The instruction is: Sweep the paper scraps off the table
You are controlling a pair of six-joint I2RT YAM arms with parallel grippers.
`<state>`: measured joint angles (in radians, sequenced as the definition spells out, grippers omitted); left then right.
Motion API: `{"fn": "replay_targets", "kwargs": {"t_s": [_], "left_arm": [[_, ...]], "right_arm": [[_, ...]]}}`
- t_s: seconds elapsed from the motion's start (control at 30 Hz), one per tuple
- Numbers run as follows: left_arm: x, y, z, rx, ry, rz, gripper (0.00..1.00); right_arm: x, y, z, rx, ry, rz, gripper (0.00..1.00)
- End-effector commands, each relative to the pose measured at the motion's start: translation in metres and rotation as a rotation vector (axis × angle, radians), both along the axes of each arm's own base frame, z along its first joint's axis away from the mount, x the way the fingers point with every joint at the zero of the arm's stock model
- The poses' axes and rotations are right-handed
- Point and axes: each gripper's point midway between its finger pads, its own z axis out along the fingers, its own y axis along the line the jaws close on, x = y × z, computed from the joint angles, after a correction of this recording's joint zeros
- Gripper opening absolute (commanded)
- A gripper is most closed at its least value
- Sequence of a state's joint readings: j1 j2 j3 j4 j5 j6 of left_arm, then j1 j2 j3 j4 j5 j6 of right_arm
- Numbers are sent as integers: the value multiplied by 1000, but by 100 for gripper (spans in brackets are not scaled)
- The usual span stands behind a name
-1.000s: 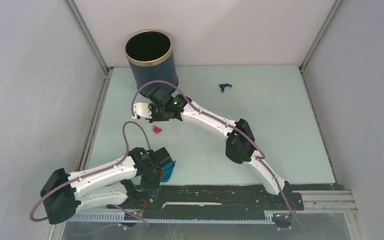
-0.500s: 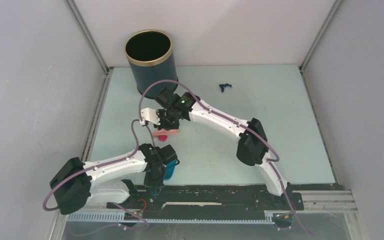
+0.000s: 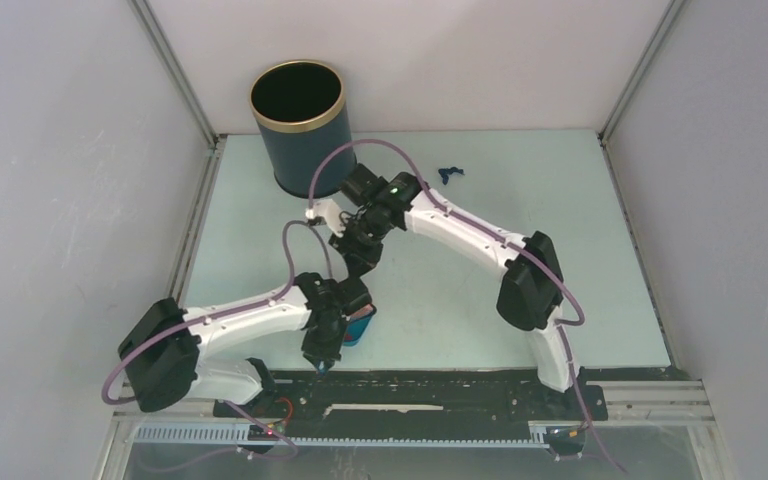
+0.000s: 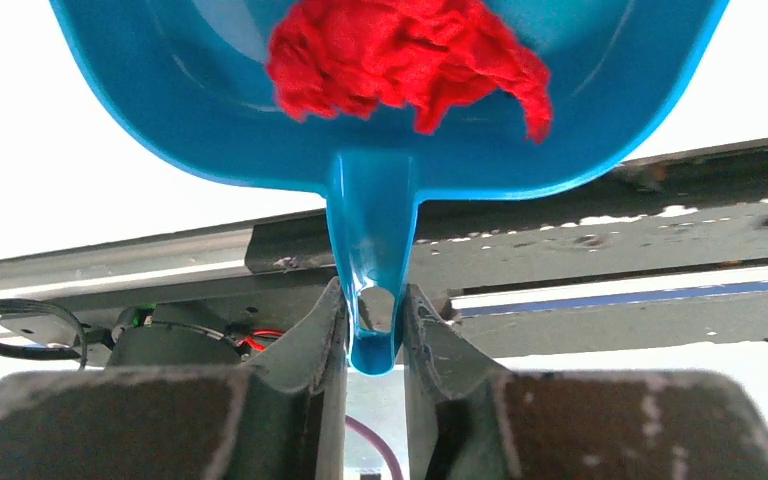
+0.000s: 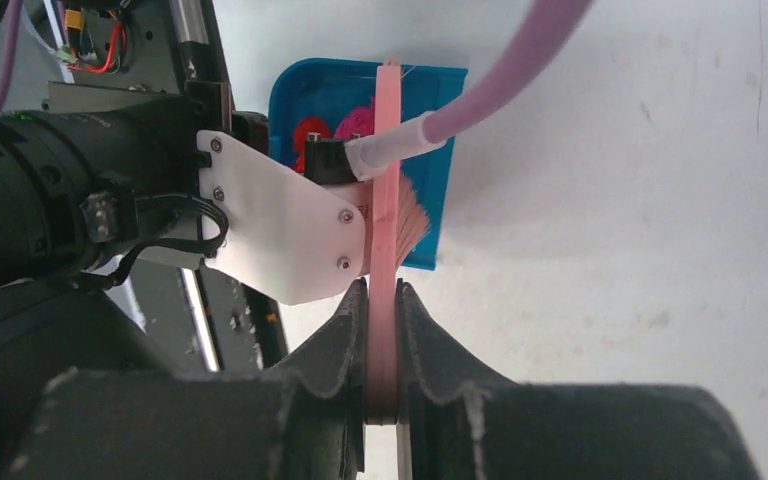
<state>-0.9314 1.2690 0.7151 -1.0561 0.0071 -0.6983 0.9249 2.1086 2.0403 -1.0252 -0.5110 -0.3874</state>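
My left gripper (image 4: pixel 374 300) is shut on the handle of the blue dustpan (image 4: pixel 160 110), which rests low at the table's near edge (image 3: pixel 362 326). Red paper scraps (image 4: pixel 400 55) lie in the pan. My right gripper (image 5: pixel 382 290) is shut on the pink hand brush (image 5: pixel 390 180), whose bristles stand at the pan's mouth (image 5: pixel 310 90). Red and pink scraps (image 5: pixel 312 135) show inside the pan there. In the top view the right gripper (image 3: pixel 358 250) is just beyond the left gripper (image 3: pixel 332 335). One dark blue scrap (image 3: pixel 449 174) lies at the far middle of the mint-green table (image 3: pixel 560 250).
A tall dark cylindrical bin with a gold rim (image 3: pixel 300 125) stands at the far left corner. White walls and grey rails edge the table. The black base rail (image 3: pixel 430 390) runs along the near edge.
My right arm has drawn the brush nearer and rightward to the dustpan. The left arm has slid the pan to the right. The red scrap no longer shows on the table.
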Motion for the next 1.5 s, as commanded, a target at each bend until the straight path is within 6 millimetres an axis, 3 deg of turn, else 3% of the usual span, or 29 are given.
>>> {"fn": "replay_targets", "kwargs": {"t_s": [0.0, 0.07, 0.2, 0.37, 0.5, 0.6, 0.87, 1.1, 1.27, 1.47], "left_arm": [[41, -46, 17, -79, -165, -103, 0], [49, -63, 21, -94, -198, -151, 0], [69, -102, 31, -143, -266, -243, 0], [89, -140, 42, -98, -220, -312, 0], [101, -166, 44, -101, -188, -329, 0], [101, -179, 36, -138, -126, -296, 0], [94, -187, 19, -173, -16, -282, 0], [113, -183, 10, -143, -20, -230, 0], [118, -179, 0, -133, -18, -224, 0], [121, -171, -5, -117, -22, -232, 0]], "right_arm": [[9, -62, 48, -9, 122, -200, 0], [31, -91, 65, 5, 51, -273, 0], [90, -160, 77, -89, -200, -426, 0], [148, -230, 95, -145, -356, -533, 0], [206, -267, 113, -196, -509, -626, 0], [251, -281, 120, -202, -617, -672, 0], [348, -270, 117, -212, -963, -615, 0], [410, -241, 69, -298, -1141, -461, 0], [409, -211, 16, -405, -1113, -267, 0], [360, -191, -10, -359, -916, -161, 0]]}}
